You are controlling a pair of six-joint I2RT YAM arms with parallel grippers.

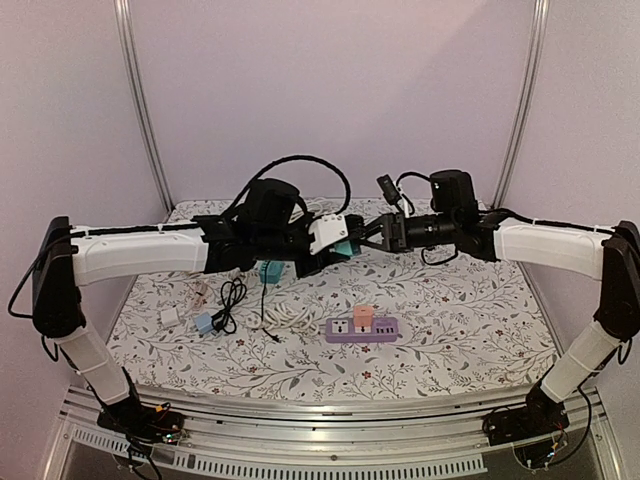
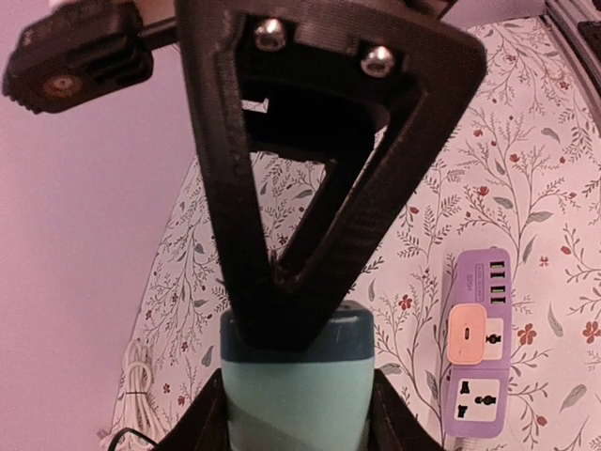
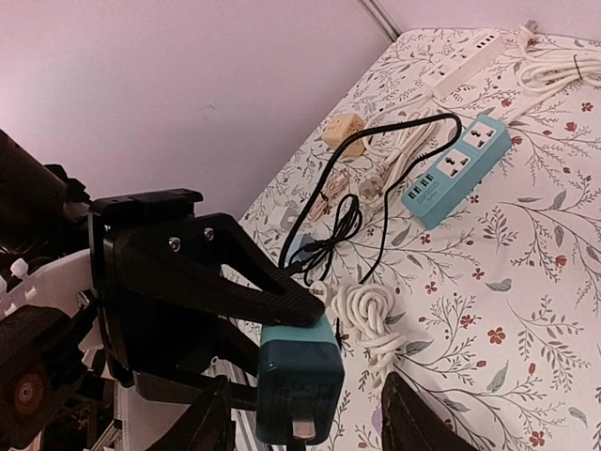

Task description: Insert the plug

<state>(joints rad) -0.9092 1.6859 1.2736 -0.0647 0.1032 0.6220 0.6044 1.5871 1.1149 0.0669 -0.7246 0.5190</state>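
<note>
A teal plug [image 1: 343,249] with a dark blue prong end is held in the air, above the table's middle. My left gripper [image 1: 335,250] is shut on it; its fingers flank the plug [image 2: 296,376] low in the left wrist view. My right gripper [image 1: 368,234] is open, with its fingers on either side of the plug's prong end [image 3: 299,390] and not closed on it. One right finger [image 2: 310,188] crosses the plug's dark end. The purple power strip [image 1: 362,329] lies on the table below, with a pink adapter [image 1: 362,318] in it and a free socket [image 2: 477,404].
A blue power strip [image 3: 460,169], a white power strip [image 3: 460,58], a yellow adapter [image 3: 343,132], a black cable [image 1: 232,295] and a coiled white cable [image 1: 285,315] lie on the floral cloth left of the purple strip. Small white and blue chargers [image 1: 203,322] lie at the left.
</note>
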